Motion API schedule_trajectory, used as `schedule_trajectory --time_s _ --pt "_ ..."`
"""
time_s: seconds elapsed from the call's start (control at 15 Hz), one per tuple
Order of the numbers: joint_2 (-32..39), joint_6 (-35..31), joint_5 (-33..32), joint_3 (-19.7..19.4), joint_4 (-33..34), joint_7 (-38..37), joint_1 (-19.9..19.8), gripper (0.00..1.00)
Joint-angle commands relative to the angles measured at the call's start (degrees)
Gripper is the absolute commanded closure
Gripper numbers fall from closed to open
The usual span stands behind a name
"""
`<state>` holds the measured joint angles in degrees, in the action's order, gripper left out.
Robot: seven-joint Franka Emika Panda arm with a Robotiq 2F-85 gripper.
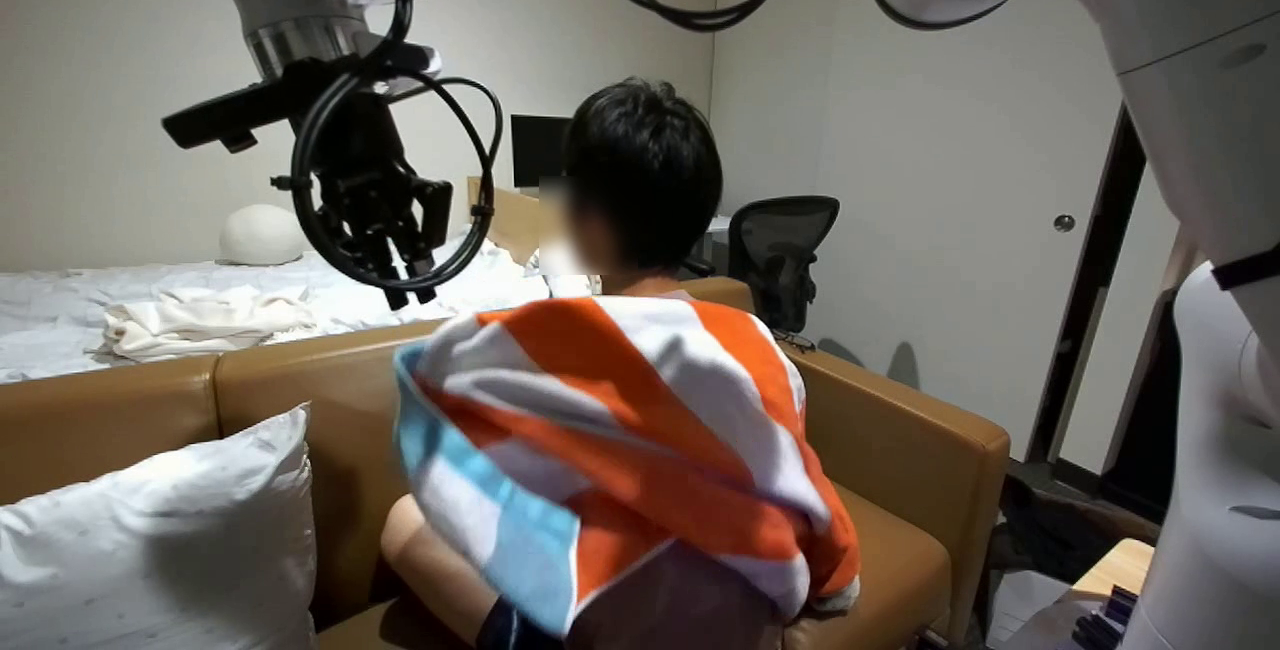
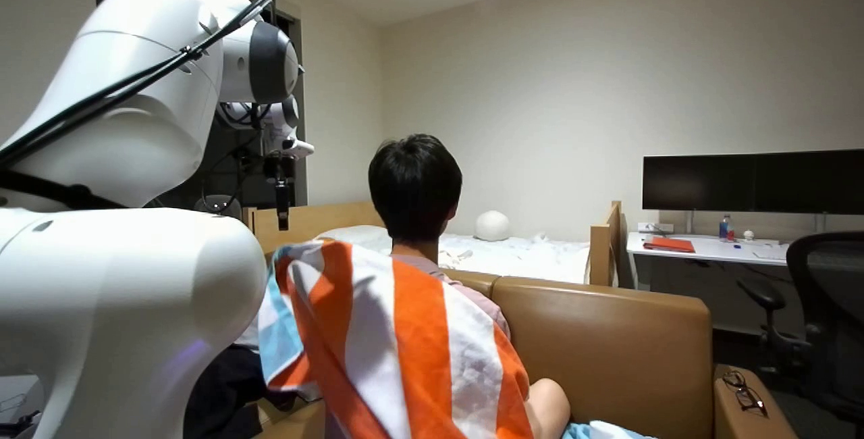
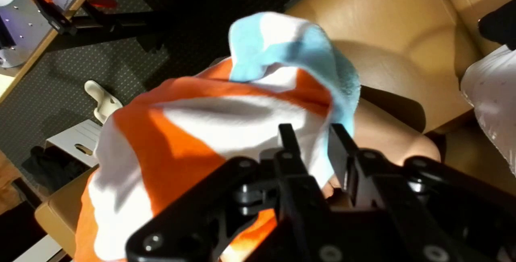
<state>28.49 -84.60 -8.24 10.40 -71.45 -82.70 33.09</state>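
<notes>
Jaws of your black two-finger gripper (image 3: 311,128) stand slightly apart, just right of centre in wrist view; orange-white-blue striped cloth (image 1: 620,410) drapes a seated black-haired person (image 1: 645,175), lower centre in an exterior view.

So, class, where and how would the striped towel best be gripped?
The towel is probably best pinched at its blue-and-white border, from above: that thin edge juts out, seemingly loose, beside the person, and the open claw hangs over it.
</notes>
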Motion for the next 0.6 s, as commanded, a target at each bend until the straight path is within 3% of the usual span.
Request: schedule_trajectory --time_s 0.0,0.4,0.53 --pt "0.0 -0.1 2.0 0.7 0.6 0.9 -0.6 0.42" --pt "0.0 -0.2 1.8 1.2 0.6 1.3 -0.7 0.04" --pt "-0.1 -0.4 1.7 1.3 0.6 1.4 -0.7 0.0"
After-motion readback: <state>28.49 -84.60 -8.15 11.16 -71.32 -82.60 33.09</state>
